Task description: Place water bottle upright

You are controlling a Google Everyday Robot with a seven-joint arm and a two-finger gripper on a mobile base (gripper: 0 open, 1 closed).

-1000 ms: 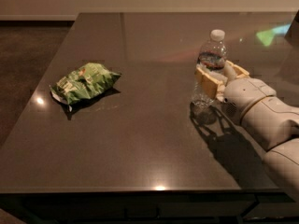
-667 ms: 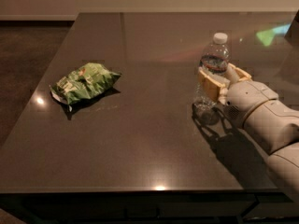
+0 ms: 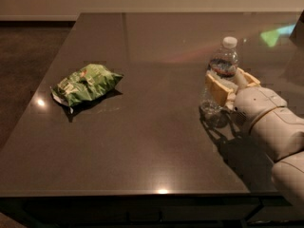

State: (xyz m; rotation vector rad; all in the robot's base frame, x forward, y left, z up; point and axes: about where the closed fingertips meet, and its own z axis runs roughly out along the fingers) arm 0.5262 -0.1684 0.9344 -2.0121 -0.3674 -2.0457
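gripper (image 3: 233,84) is opening around the water bottle (image 3: 222,65) at mid-body, near the right edge of the tabletop (image 3: 142,141), about halfway along it. vs 1 s ago, both have shifted slightly toward that edge. bottle is near-upright, white cap (image 3: 230,42) tipped a bit right. green chip bag (image 3: 86,83) near the left edge hasn't moved. bottle label band is red-blue, text unreadable, same for the bag print.

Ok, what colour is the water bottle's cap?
White cap, clearest in the camera view; the gripper is opening around the water bottle on the table's right side.
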